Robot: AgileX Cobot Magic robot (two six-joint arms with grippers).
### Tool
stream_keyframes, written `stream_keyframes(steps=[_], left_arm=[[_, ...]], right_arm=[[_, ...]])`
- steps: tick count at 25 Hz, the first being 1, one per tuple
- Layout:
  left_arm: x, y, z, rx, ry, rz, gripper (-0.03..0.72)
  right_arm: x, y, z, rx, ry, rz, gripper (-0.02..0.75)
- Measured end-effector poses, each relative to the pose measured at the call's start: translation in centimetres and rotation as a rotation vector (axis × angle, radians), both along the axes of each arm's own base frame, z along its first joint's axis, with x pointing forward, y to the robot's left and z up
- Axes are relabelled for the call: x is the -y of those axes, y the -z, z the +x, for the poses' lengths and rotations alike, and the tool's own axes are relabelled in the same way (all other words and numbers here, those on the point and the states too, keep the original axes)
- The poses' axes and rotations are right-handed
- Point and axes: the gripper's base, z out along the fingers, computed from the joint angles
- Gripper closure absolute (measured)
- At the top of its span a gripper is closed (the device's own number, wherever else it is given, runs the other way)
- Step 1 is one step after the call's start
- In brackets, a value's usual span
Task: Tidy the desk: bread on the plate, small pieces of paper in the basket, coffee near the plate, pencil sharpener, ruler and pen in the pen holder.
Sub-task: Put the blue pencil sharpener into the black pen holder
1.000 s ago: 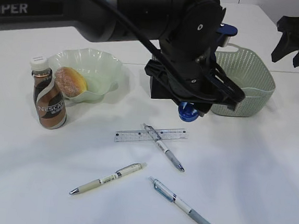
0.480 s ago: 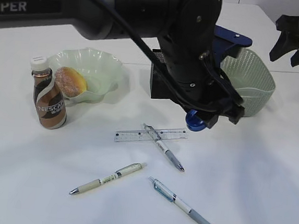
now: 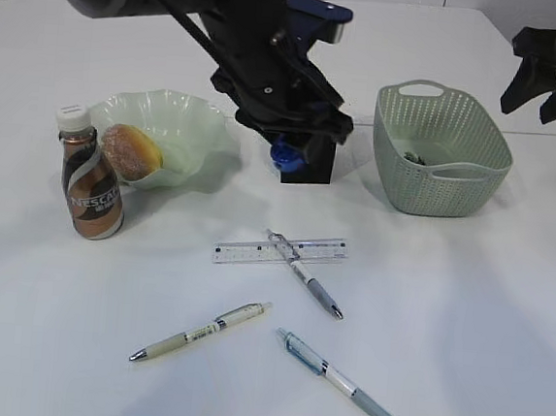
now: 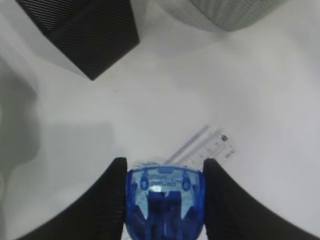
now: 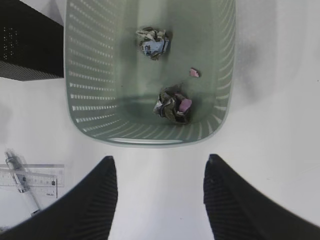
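Here we see the left gripper (image 4: 165,200) clamped on a blue pencil sharpener (image 3: 283,153), hanging just in front of the black mesh pen holder (image 3: 309,157). The right gripper (image 5: 159,195) stands apart and empty, above bare desk (image 3: 483,314) beside the basket (image 3: 442,164). The right wrist view best shows the crumpled paper scraps (image 5: 172,104) inside the basket. In front of the pen holder lies the clear ruler (image 3: 280,250) with a pen (image 3: 303,274) across it; two more pens lie further forward. Left of the holder, the bread (image 3: 130,150) sits in the plate (image 3: 178,121), the coffee (image 3: 91,184) alongside.
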Motion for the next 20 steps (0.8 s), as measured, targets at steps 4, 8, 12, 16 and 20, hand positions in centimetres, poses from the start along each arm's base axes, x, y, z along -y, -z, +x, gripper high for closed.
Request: stream_keyframes(steps=[4,8,12,16,20], left_arm=[[-1.2,-0.6,1.6,0.049,-0.016,-0.035,0.387],[-1.4,-1.2,2.4,0.099,0.011,-0.091,0.387],[-1.4,-1.8,3.1,0.167,0.015,-0.142,0.387],[-1.1,-2.5,3.7,0.256,0.016,-0.203,0.387],[-0.8,-3.0,4.1,0.320,0.011,-0.266,0.387]], right_arm=[[0.0,0.0,0.0,0.000,0.000,0.000,0.302],[0.0,0.0,0.0,0.001,-0.002,0.000,0.302],[0.0,0.0,0.0,0.002,-0.009,-0.003,0.303],[0.0,0.0,0.0,0.004,-0.017,-0.007,0.303],[0.0,0.0,0.0,0.002,-0.018,-0.007,0.304]])
